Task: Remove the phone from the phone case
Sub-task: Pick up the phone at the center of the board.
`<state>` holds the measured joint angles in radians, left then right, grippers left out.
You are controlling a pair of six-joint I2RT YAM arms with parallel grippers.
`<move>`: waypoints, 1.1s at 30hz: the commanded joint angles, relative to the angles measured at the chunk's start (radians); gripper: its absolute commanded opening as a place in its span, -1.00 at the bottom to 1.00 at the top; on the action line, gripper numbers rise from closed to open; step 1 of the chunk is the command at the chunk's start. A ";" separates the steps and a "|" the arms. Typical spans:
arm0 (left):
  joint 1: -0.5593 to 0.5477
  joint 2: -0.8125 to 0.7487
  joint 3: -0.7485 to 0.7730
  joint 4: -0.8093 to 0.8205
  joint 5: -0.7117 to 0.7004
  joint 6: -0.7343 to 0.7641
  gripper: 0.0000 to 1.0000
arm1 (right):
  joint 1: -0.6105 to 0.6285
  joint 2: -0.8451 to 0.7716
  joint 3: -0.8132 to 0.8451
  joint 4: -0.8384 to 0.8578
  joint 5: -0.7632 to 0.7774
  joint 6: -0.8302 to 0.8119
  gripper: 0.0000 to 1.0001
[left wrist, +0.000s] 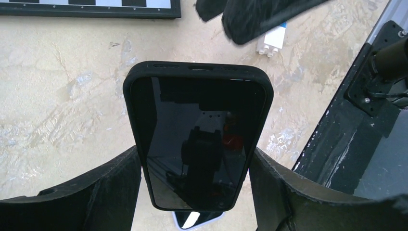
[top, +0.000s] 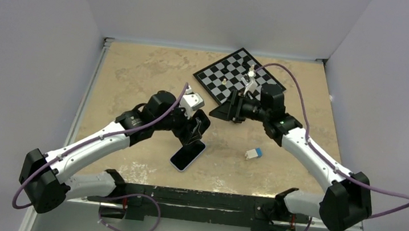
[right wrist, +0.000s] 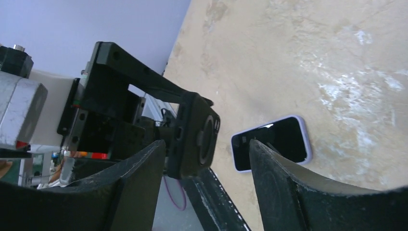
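Note:
My left gripper is shut on the long sides of the black phone case, holding it above the table. A glossy dark phone screen fills the case's front. In the right wrist view the case shows its back, with a round ring. My right gripper is open, level with the case's far end, and its fingers touch nothing. A lavender-rimmed phone lies screen up on the table below the case.
A chessboard with a few pieces lies at the back right, behind my right wrist. A small white and blue block sits right of the phones. The black mounting bar runs along the near edge.

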<state>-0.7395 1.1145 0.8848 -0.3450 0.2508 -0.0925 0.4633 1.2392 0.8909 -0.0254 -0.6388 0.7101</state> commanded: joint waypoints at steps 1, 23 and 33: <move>-0.012 0.012 0.028 0.075 -0.020 0.037 -1.00 | 0.063 0.042 0.062 0.043 0.053 0.029 0.34; -0.022 -0.013 0.041 0.051 -0.173 -0.036 -0.62 | 0.155 0.140 -0.096 0.415 -0.020 0.188 -1.00; 0.024 -0.105 0.130 -0.093 -0.413 -0.366 1.00 | 0.043 0.084 -0.262 0.784 0.004 0.431 -1.00</move>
<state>-0.7506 1.0634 0.9180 -0.3946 -0.0193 -0.2462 0.5690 1.3708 0.6579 0.5072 -0.6056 1.0187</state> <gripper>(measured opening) 0.997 0.125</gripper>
